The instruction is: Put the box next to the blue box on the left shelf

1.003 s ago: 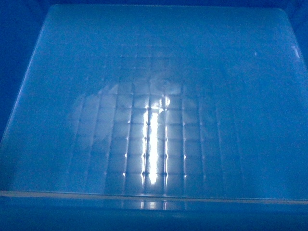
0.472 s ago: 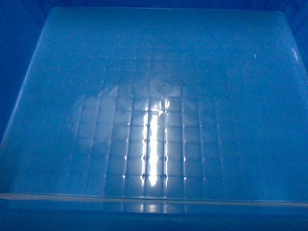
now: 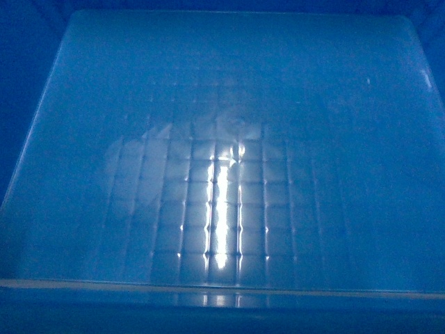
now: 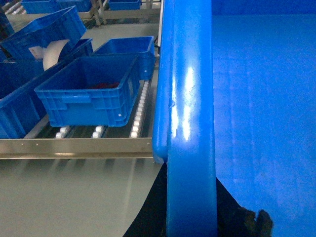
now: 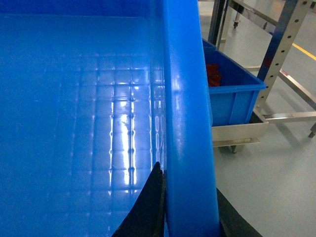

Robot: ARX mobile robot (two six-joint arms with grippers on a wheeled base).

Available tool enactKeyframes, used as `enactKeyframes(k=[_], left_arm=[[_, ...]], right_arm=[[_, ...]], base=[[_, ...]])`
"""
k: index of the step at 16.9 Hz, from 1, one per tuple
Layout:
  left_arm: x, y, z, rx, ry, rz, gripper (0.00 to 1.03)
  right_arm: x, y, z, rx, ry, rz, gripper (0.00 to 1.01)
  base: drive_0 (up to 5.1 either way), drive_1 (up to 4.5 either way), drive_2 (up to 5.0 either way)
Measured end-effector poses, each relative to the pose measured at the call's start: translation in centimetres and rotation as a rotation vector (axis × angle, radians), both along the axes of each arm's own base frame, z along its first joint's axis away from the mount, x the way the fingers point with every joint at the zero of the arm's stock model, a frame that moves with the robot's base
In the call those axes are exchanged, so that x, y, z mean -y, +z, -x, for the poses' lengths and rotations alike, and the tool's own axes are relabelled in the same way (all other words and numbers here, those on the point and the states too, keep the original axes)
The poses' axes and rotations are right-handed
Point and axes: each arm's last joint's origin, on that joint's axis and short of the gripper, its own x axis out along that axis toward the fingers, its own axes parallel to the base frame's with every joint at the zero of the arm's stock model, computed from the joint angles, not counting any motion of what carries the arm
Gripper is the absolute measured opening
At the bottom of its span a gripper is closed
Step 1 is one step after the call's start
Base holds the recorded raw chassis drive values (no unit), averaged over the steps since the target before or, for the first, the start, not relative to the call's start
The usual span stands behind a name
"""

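Observation:
The box fills the head view: its glossy blue floor [image 3: 222, 174] shows a faint square grid and a bright glare. In the left wrist view my left gripper [image 4: 191, 210] is shut on the box's thick left rim [image 4: 190, 98], one dark finger on each side. My right gripper [image 5: 190, 210] is shut on the right rim [image 5: 187, 98] in the same way. A blue box [image 4: 89, 91] sits on the roller shelf [image 4: 74, 147] to the left, lower than the held rim and apart from it. Neither gripper shows in the head view.
More blue crates stand on the left shelf: one behind the near box [image 4: 126, 49], and one tilted with a white object in it [image 4: 44, 29]. To the right, a blue crate holding red items [image 5: 232, 94] rests on a low metal frame, beside perforated steel uprights [image 5: 281, 44]. Grey floor lies below.
In the head view the box's floor has drifted very slightly downward; its far edge sits a touch lower in the frame.

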Motion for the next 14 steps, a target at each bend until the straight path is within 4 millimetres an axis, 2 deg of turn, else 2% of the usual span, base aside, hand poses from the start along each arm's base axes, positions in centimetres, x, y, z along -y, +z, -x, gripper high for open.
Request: enactKeyframes(k=[14], left_arm=[[0.01,-0.1,-0.02,-0.005,0.001,0.001,0.1]], right_arm=[[0.0,-0.07,0.0,-0.003,0.0,0.001,0.1]], base=[[0.0,0.0,0.0]])
